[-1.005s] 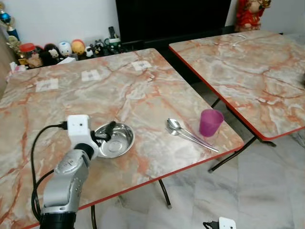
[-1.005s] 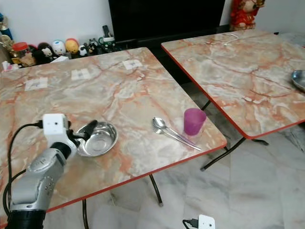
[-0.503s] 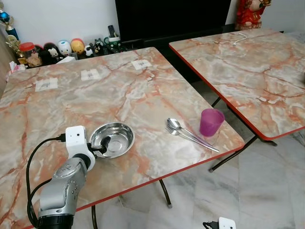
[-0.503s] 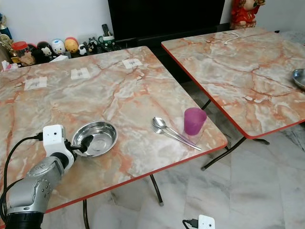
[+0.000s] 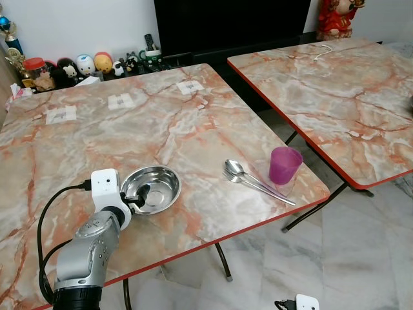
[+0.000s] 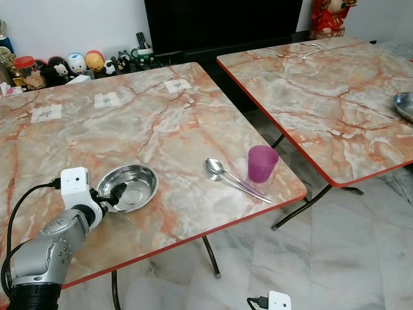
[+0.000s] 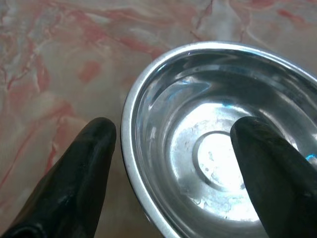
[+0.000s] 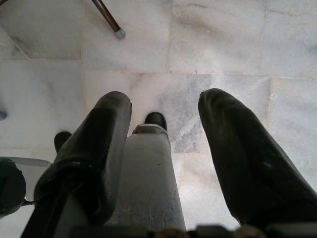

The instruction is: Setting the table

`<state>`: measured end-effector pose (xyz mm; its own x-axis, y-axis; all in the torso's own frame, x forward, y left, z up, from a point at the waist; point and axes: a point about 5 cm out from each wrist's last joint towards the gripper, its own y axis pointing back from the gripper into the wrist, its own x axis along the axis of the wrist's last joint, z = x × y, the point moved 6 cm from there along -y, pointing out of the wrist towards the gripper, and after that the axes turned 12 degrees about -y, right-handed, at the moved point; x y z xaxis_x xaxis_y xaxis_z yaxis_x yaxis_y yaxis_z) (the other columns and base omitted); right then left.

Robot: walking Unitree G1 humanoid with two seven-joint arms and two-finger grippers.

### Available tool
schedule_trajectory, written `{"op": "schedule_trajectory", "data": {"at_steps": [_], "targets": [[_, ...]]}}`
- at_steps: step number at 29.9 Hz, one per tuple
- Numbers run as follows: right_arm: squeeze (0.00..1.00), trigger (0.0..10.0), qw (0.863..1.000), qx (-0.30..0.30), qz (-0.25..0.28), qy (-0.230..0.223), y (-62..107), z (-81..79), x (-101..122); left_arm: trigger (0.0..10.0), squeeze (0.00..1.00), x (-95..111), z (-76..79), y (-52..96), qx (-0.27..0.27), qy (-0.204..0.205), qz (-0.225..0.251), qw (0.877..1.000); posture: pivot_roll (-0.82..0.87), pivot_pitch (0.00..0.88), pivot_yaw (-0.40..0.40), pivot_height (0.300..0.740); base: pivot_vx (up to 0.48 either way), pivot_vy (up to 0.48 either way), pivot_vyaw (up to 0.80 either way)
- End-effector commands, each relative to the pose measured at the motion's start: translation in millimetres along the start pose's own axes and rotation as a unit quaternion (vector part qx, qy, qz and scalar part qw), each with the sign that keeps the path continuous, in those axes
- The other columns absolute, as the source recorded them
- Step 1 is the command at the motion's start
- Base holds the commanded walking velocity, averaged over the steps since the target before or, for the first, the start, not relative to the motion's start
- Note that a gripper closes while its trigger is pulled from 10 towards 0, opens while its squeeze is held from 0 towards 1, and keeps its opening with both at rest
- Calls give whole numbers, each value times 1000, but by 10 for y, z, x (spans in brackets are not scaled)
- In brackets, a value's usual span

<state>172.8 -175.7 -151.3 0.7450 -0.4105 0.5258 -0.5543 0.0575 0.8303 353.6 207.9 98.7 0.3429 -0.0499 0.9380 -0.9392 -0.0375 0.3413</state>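
Left gripper (image 7: 168, 139) fingers spread astride the steel bowl (image 5: 151, 188) rim — spoons (image 5: 255, 181), purple cup (image 5: 284, 165) well apart.

Second bowl (image 6: 406, 106) cut by frame edge; bowl (image 7: 218, 144) rim cropped

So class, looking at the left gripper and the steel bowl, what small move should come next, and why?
Probably close the left gripper on the steel bowl's near rim. Its fingers are open and straddle that rim, one outside on the table, one inside the bowl, so a pinch should secure it. The right gripper hangs idle above the floor.
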Motion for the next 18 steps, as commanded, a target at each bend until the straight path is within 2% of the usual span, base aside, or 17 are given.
{"op": "schedule_trajectory", "data": {"at_steps": [1,12,13,14,15,16,17,18], "targets": [[0,10000,1000,-1,-10,4,8,10,-54,0,0,15,14,-14,1,-2,-5,1000,97,0,11,740,0,0,0],[0,10000,1000,0,-14,10,7,9,-61,0,0,-48,15,-6,2,1,-17,1000,98,0,7,740,0,0,0],[0,10000,1000,0,-15,11,7,9,-62,78,0,-79,6,-9,6,1,-25,1000,98,0,7,740,0,0,0],[0,10000,1000,0,-15,11,7,9,-62,1098,0,-89,3,-10,7,1,-27,1000,98,0,7,740,0,0,0],[0,10000,1000,0,-15,11,7,9,-62,1098,0,-94,1,-10,8,2,-28,1000,98,0,7,740,0,0,0],[0,10000,1000,-1,-15,11,6,9,-62,4157,0,-95,3,-10,8,1,-28,1000,98,0,7,740,0,0,0],[0,10000,1000,-1,-15,12,6,9,-63,10000,0,-100,6,-8,7,0,-30,1000,98,0,7,740,0,0,0],[0,10000,1000,-1,-15,12,7,12,-63,10000,0,-105,10,-6,7,-1,-31,999,96,0,6,740,0,0,0]]}}
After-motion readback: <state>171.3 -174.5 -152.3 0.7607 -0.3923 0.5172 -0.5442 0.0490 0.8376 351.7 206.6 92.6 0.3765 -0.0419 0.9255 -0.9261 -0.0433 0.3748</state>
